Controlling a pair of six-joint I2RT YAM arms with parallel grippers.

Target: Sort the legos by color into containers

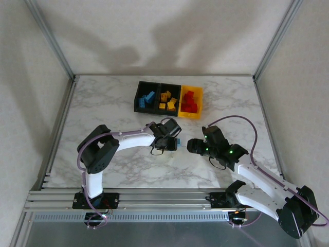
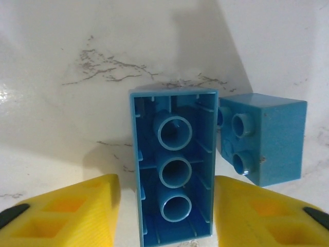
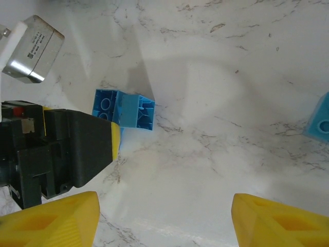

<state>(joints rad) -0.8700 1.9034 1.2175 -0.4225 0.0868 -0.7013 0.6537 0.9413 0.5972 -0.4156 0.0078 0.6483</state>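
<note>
— Where is the brick in play?

— A long blue brick (image 2: 175, 170) sits on the marble table (image 2: 77, 77) near its middle. Its hollow side faces the left wrist camera, with three tubes showing. Its near end shows just inside the bottom of that view.

— Is it held?

— It isn't clamped. The left gripper (image 2: 164, 180) stands around it with jaws partly spread. One finger (image 2: 257, 216) looks to touch the brick's wall, and a shadowed gap shows at the other.

— Anything beside it?

— A second blue brick (image 2: 264, 141), shorter, lies on its side just beside it with its studs toward the long one. I can't tell whether the two touch. From above, the left gripper's body covers most of both, and a bit of blue peeks out at its tip.

— And the right gripper?

— The right gripper (image 3: 164, 198) hovers near, facing the left one. Its fingers are spread wide over bare marble and grip nothing. At the right edge of its wrist view the frame cuts off another blue brick (image 3: 320, 121).

— The containers?

— They stand in a row at the far side, well apart from both grippers. The left black bin (image 1: 136, 103) holds blue legos (image 1: 148, 98), the middle black bin (image 1: 167, 113) holds yellow legos (image 1: 167, 101), and the yellow bin (image 1: 199, 98) holds red legos (image 1: 189, 101). The pieces are too small to count.
</note>
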